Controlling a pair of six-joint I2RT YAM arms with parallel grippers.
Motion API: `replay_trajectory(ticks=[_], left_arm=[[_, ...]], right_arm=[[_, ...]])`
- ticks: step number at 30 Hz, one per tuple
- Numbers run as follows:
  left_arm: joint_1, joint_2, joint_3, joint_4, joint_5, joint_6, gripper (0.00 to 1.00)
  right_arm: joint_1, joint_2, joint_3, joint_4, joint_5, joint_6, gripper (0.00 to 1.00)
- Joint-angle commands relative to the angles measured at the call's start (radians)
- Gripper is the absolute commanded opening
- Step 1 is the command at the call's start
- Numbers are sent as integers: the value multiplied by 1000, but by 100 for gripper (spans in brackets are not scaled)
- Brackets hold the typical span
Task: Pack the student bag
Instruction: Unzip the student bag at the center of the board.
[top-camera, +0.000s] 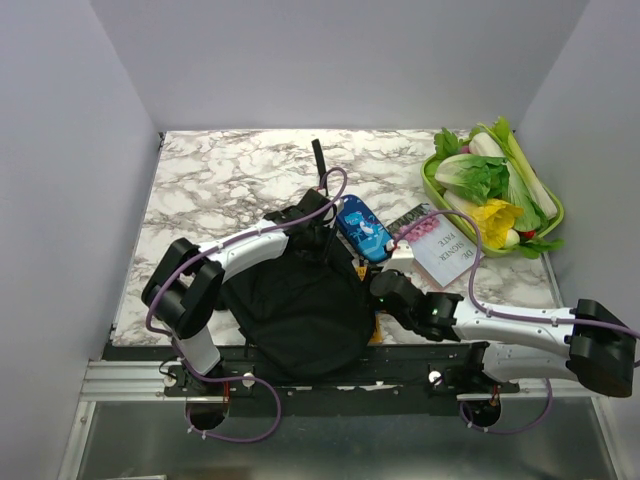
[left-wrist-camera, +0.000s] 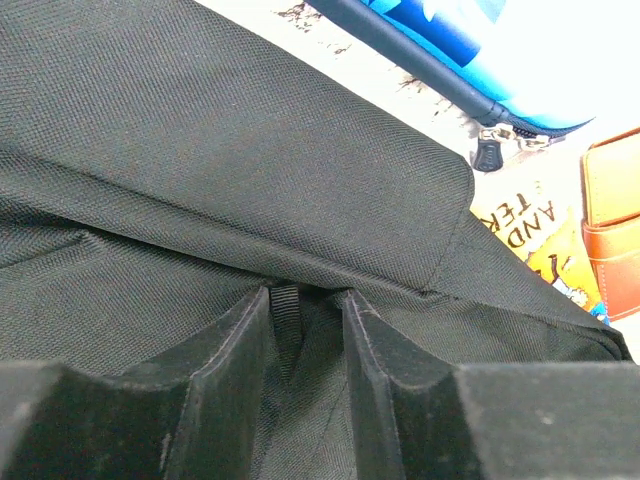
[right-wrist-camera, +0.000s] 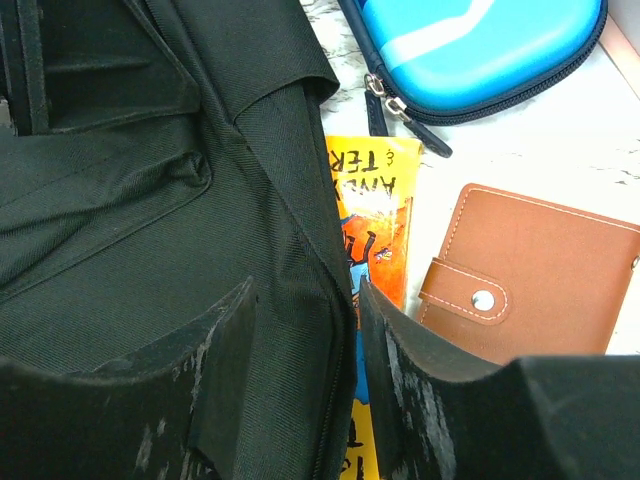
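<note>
Grey-veined marble tabletop (top-camera: 220, 170) sits in a plain alcove of pale walls (top-camera: 60, 150), with an aluminium rail (top-camera: 120, 378) along its near edge where both arms are bolted. At the far right a green tray (top-camera: 430, 183) holds leafy vegetables (top-camera: 475, 175), and a white printed booklet (top-camera: 445, 250) lies just beside it, its title large enough to read. The student bag (top-camera: 295, 305) lies flat at the near middle of the table, between the two arm bases. From above it is one black mass with hardly a seam to make out, and the left gripper (top-camera: 310, 215) is almost lost against it. A yellow book (right-wrist-camera: 375, 210) is mostly covered by the bag's right edge, so only part of its title shows. The brown snap wallet (right-wrist-camera: 530, 270) touches the book, and the blue pencil case (top-camera: 362, 230) lies just beyond both. The bag's long axis runs near to far: its rounded bulk is toward the rail and one thin strap (top-camera: 318, 158) reaches toward the far edge. In the left wrist view the left gripper's fingers stand apart astride a band of webbing on the bag. The right gripper (right-wrist-camera: 305, 290) straddles the bag's seamed right edge the same way. Whether either pair actually pinches the fabric cannot be told.
</note>
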Motion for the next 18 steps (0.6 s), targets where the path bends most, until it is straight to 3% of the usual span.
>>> replay_trajectory(ticks=[1, 5, 10, 18], left_arm=[[-17, -3, -18, 6, 3, -41, 42], [-20, -3, -15, -2, -5, -39, 35], [-20, -7, -9, -17, -22, -36, 1], [-19, -49, 37, -77, -54, 2, 0]], right_arm=[[1, -17, -12, 26, 19, 19, 53], [1, -12, -6, 26, 21, 19, 52], [3, -3, -2, 24, 24, 19, 52], [1, 17, 9, 30, 38, -1, 51]])
